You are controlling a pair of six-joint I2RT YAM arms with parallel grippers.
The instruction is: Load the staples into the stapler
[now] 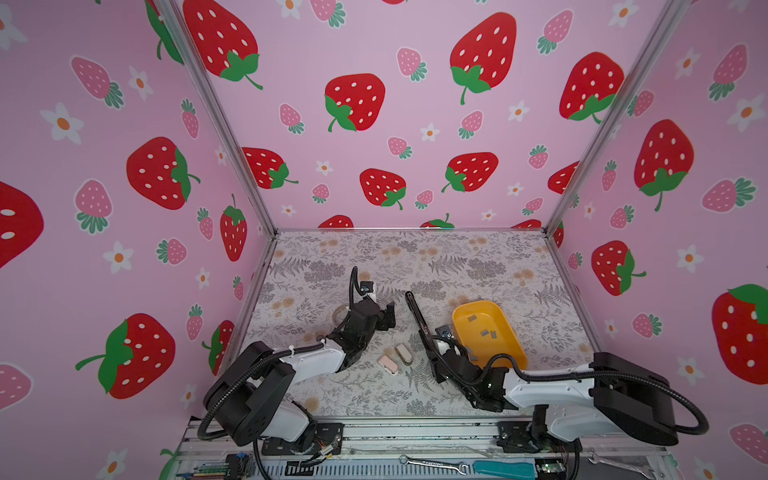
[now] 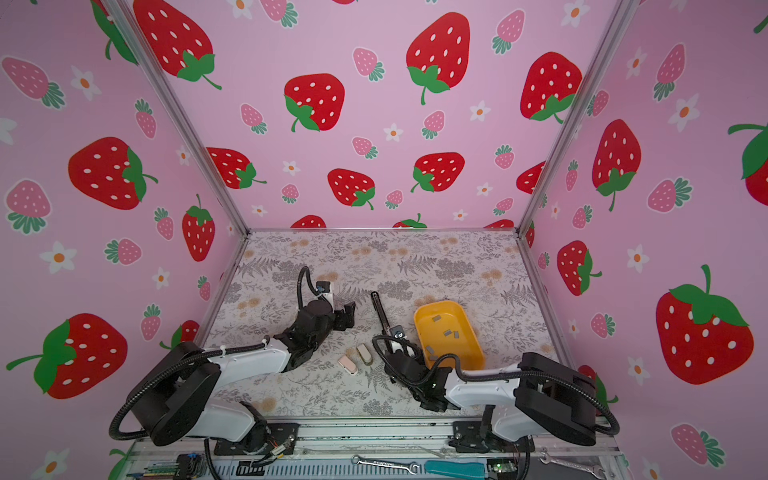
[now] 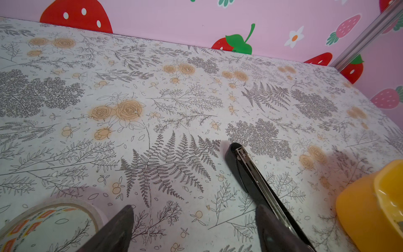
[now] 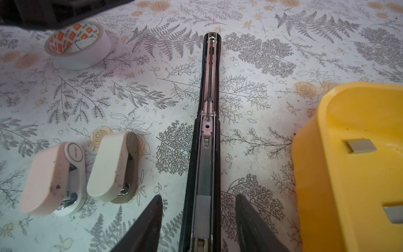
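Note:
The black stapler (image 1: 417, 318) lies folded out flat on the table, with its metal channel (image 4: 205, 165) facing up. A short pale grey strip of staples (image 4: 204, 215) sits in that channel. My right gripper (image 4: 198, 196) is open. Its fingers (image 4: 152, 220) stand on either side of the stapler's near half, with a gap on each side. More staples (image 1: 485, 332) lie loose in the yellow tray (image 1: 505, 328). My left gripper (image 3: 195, 207) is open and empty, hovering left of the stapler's far end (image 3: 237, 152).
A small pink stapler (image 1: 388, 365) and a small beige one (image 1: 404, 353) lie between the two arms. A tape roll (image 4: 78, 45) sits under the left arm's wrist. The yellow tray (image 4: 327, 174) stands close on the stapler's right. Pink walls enclose the table.

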